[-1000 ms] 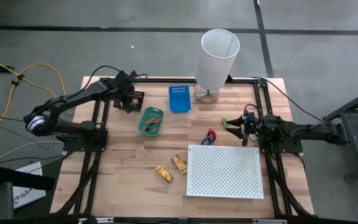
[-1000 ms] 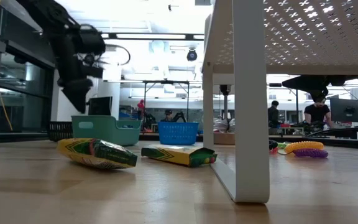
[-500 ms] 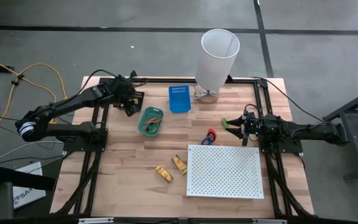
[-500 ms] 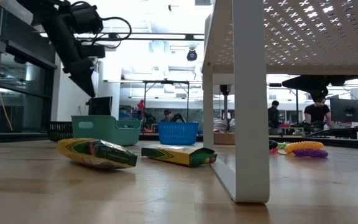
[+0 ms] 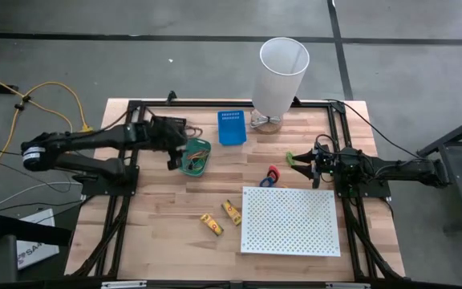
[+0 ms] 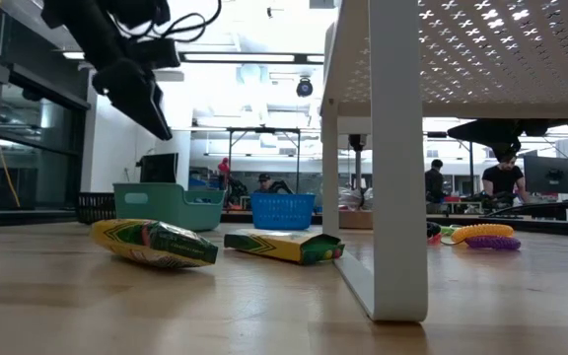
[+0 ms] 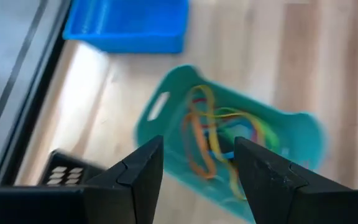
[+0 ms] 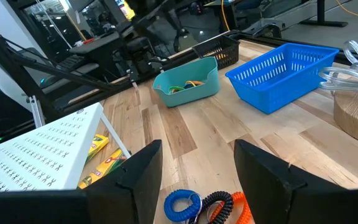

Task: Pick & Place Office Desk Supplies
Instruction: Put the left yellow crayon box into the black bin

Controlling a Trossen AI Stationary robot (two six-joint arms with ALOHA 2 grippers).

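Packs point(image 5: 220, 218), labels unreadable

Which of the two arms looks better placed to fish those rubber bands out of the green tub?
Probably the left. The left gripper hangs open right beside the teal bin, looking down at the rubber bands. The right gripper waits open across the table, near the coiled rings.

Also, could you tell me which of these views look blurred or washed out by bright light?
Left wrist view: the teal basket and blue basket are smeared, as if by motion. Low view: bright background light leaves the left gripper a dark silhouette. High and right wrist views look evenly lit and sharp.
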